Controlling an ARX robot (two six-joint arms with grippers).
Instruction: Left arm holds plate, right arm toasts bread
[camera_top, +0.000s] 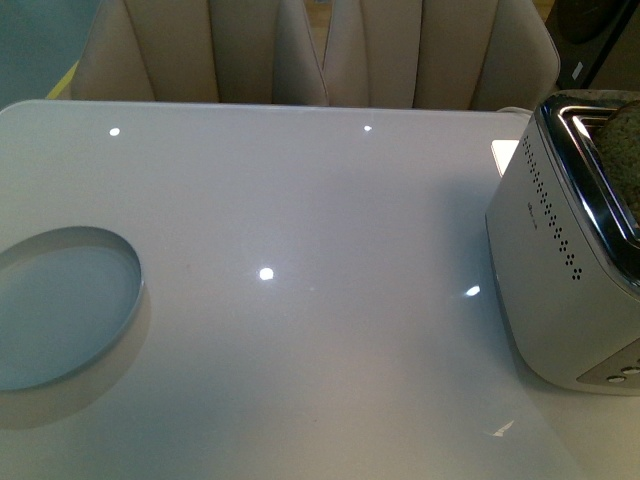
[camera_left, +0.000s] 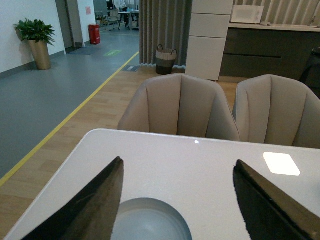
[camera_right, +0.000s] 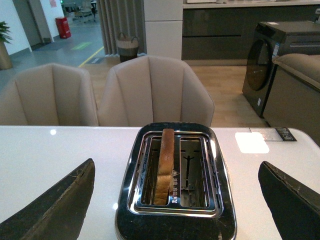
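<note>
While both arms hang above the white table (camera_top: 300, 330), neither of them holds anything. Seen through the left wrist camera, the left gripper (camera_left: 177, 200) has its two dark fingers (camera_left: 95, 207) spread wide, and the pale blue-white plate (camera_left: 150, 220) lies flat on the table in the gap between them, nearer the one finger than the other and touching neither. From the front camera the same plate (camera_top: 60, 305) sits at the table's left edge, partly cut off by the frame, with no arm in sight.

Over on the right, the right gripper (camera_right: 177, 200) is likewise spread wide, its worn black fingers (camera_right: 55, 207) well apart. Between and beyond those fingers stands the silver toaster (camera_right: 175, 175), its chrome top facing the wrist camera. The bread (camera_right: 164, 165) stands upright on edge in one of the two slots, its golden-brown crust rising above the rim, while the neighbouring slot shows only its wire guides. Neither finger touches the toaster or the slice.

In the front view the toaster (camera_top: 560, 260) sits at the table's right side, far from the plate, and a speckled brown patch of bread (camera_top: 618, 140) shows at its top. Two beige chairs (camera_left: 180, 105) stand behind the far edge of the table.
</note>
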